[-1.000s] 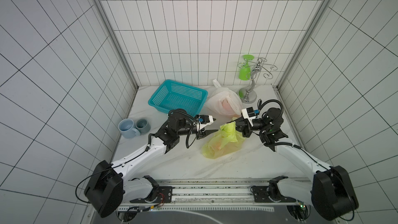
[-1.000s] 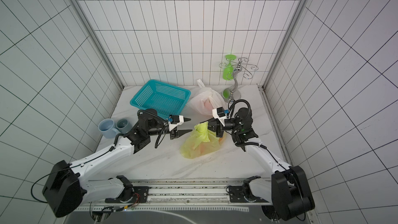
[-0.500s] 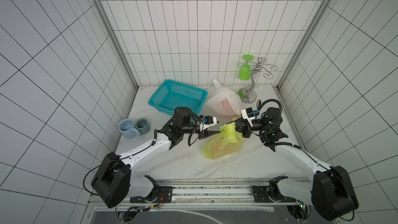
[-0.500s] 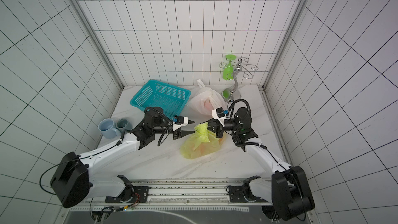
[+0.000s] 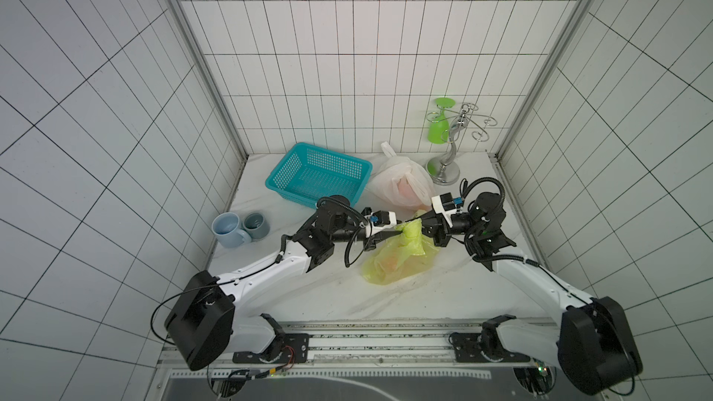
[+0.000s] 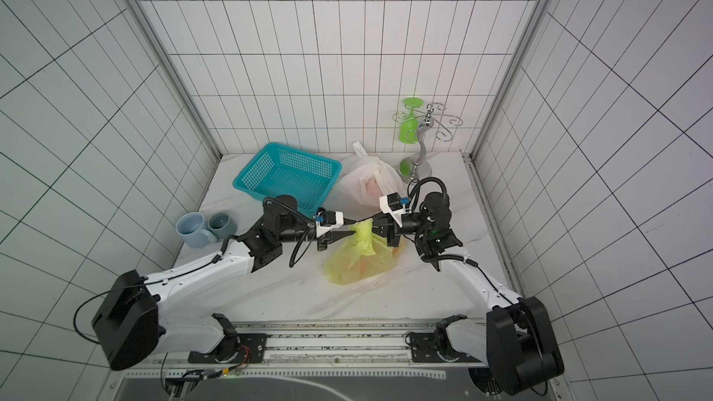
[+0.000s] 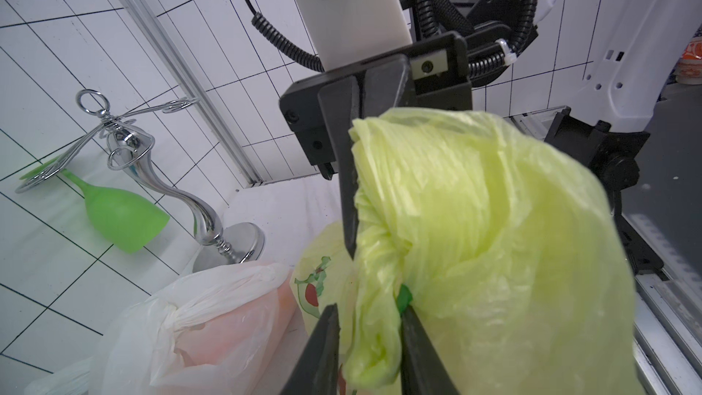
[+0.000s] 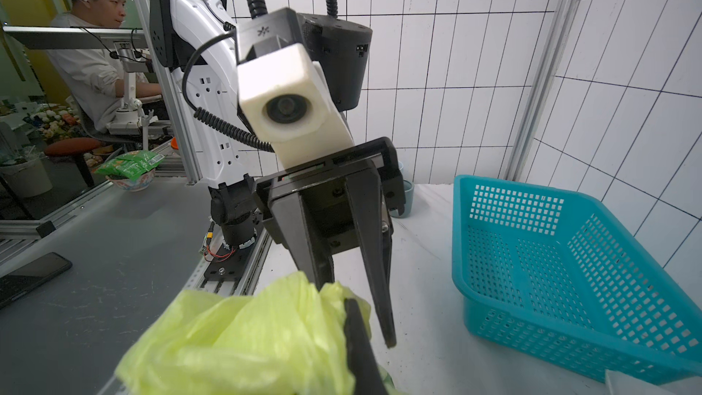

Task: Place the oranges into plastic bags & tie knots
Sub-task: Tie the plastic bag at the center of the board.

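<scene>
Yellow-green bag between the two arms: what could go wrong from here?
The right end effector pinches the thin yellow-green bag near its twisted top, and the left end effector is closing around it; pulling apart might tear the film. The slick plastic could also slip free, loosening the twist. The oranges inside could then roll out.

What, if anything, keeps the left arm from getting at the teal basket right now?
Probably reachable, yes: the teal basket lies close behind the left gripper, with nothing standing between them. But that gripper is closing around the yellow-green bag at its twisted handle, so it would need to back away first.
</scene>
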Controlling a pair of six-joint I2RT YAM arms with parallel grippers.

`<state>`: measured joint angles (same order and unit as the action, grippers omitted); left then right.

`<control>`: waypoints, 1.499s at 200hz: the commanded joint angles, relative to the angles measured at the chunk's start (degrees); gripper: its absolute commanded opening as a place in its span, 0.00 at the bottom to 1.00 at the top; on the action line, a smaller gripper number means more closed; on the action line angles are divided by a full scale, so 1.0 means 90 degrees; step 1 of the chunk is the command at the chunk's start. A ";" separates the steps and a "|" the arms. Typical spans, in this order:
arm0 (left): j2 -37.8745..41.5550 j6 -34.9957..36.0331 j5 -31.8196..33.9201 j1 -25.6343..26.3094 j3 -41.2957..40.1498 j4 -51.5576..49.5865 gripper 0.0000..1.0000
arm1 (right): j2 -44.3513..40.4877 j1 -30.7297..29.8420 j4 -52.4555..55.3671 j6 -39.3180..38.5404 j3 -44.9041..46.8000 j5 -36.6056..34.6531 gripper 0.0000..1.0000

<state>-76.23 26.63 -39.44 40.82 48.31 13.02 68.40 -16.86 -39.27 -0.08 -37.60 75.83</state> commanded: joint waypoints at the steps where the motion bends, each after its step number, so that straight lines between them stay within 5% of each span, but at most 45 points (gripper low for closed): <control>1: 0.0120 0.0139 -0.0012 0.0013 -0.0039 0.0057 0.18 | -0.0061 0.0008 0.0065 -0.0107 0.0156 0.0070 0.00; 115: 0.0179 0.0497 -0.0139 -0.0199 0.0110 -0.0732 0.18 | -0.0139 0.0009 0.0862 -0.0753 -0.0030 0.0099 0.00; 188: -0.0034 0.0572 -0.0314 -0.0121 0.0284 -0.0947 0.11 | -0.0110 -0.0045 0.0867 -0.0753 -0.0060 0.0100 0.00; 207: -0.0029 0.0573 -0.0358 -0.0121 0.0296 -0.0976 0.00 | -0.0114 -0.0047 0.0867 -0.0753 -0.0060 0.0026 0.00; 251: 0.0175 0.0210 -0.0174 -0.0349 0.0297 -0.0980 0.00 | -0.0234 0.0084 0.1672 -0.1270 -0.0296 -0.0503 0.00; 300: 0.0227 -0.0130 0.0105 -0.0417 0.0194 -0.0846 0.00 | -0.0447 0.0396 0.2847 -0.1816 -0.0705 -0.1125 0.36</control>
<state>-75.48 27.38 -40.12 37.43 49.52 4.75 66.08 -15.20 -22.52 -11.27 -37.87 69.36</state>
